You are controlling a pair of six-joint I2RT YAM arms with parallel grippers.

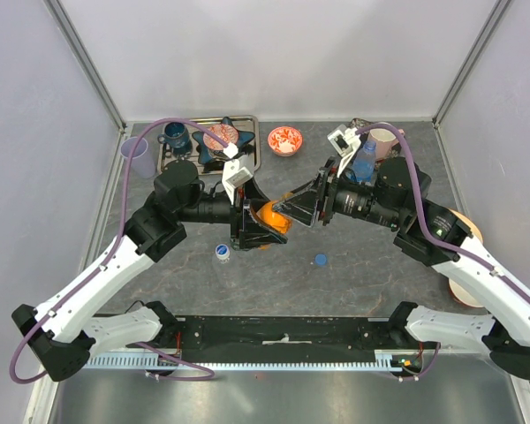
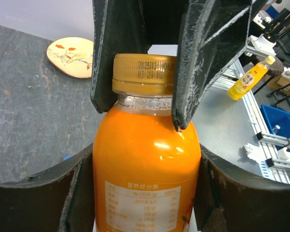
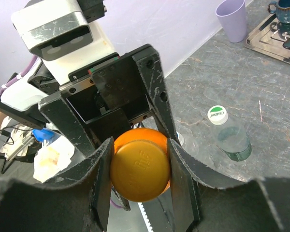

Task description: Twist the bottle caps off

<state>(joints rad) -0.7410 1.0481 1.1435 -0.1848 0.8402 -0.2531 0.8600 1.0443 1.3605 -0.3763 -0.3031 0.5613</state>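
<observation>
The left tool (image 2: 147, 191) clamps the body of the orange bottle (image 2: 146, 154) over the centre of the tabletop (image 1: 371, 269). The right tool (image 3: 140, 162) pinches the orange cap (image 3: 140, 170), which appears seated on the neck. A blue cap (image 1: 321, 260) lies near right of the bottle.

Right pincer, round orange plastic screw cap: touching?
Touching. The right wrist view shows the right pincer with both fingers pressed against the sides of the round orange plastic screw cap, no gap on either side.
</observation>
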